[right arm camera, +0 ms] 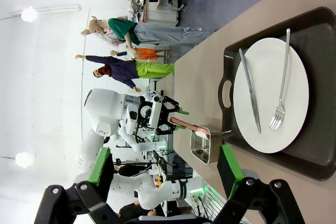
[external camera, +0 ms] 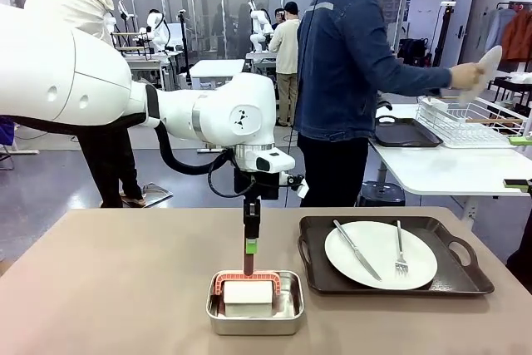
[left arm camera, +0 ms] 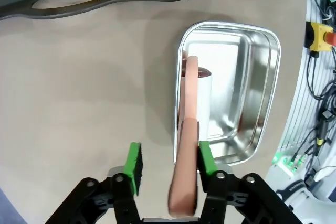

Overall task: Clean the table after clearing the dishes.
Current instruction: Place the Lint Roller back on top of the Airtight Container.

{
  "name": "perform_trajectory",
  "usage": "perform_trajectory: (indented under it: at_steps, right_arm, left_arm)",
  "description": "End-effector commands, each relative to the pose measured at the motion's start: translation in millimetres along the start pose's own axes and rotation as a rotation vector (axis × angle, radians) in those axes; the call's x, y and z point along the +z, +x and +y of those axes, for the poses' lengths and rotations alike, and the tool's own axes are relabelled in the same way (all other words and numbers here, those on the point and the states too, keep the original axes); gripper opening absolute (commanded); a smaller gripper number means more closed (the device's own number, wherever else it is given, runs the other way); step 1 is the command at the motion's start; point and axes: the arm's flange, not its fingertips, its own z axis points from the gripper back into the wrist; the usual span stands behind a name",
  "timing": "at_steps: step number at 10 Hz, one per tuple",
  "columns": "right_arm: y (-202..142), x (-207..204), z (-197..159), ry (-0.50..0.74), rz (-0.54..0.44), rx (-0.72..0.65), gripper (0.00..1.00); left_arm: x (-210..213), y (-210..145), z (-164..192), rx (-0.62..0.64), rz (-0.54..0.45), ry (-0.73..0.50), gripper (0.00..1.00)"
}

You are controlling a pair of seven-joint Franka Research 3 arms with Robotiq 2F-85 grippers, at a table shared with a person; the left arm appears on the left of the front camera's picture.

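Left hand (left arm camera: 169, 162) hangs straight down over the steel tin (external camera: 253, 327) at 6 o'clock on the worktop (external camera: 108, 288). Its fingers are spread either side of the arched salmon handle (left arm camera: 190, 103) of the white wiper block (external camera: 248, 293) in the tin. The handle lies against one green pad (left arm camera: 206, 157) with a clear gap to the other, so it's bracketed, not pinched. Right hand (right arm camera: 164, 167) is wide apart with nothing between the pads, and its camera looks across at the tray. Dishes are only partly cleared: one dinner plate (external camera: 378, 239) with knife (external camera: 357, 249) and fork (external camera: 400, 251) sits on the dark tray (external camera: 453, 280) at 4 o'clock, just beside the tin. At 1 o'clock the person holds a second plate (external camera: 490, 62) over the wire rack (external camera: 465, 122) on the white table. Looks like the wiper-pickup step, with clearing unfinished. Next move, I'd say: centre on the handle, clamp it, lift straight up clear of the tin rim, then wipe the open 9 o'clock half first. The 3–4 o'clock side needs that tray gone. Risk: an off-centre clamp tilts the block or drags the tin along.
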Motion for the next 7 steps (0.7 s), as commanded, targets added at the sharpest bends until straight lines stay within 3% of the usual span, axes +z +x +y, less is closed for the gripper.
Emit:
perform_trajectory:
  at_steps: [1, 2, 3, 7]
  right_arm:
    - [-3, -1, 3, 0.006, 0.001, 0.000, 1.00]
    - [-3, -1, 3, 0.006, 0.001, 0.000, 1.00]
    - [-3, -1, 3, 0.006, 0.001, 0.000, 1.00]
    - [-3, -1, 3, 0.006, 0.001, 0.000, 1.00]
  left_arm:
    - [-5, -7, -7, -0.028, -0.006, 0.018, 0.93]
    - [-1, -8, -8, -0.029, -0.006, 0.022, 0.90]
    - [3, -10, -10, -0.029, -0.011, 0.029, 1.00]
    - [22, -21, -24, -0.049, -0.041, 0.059, 1.00]
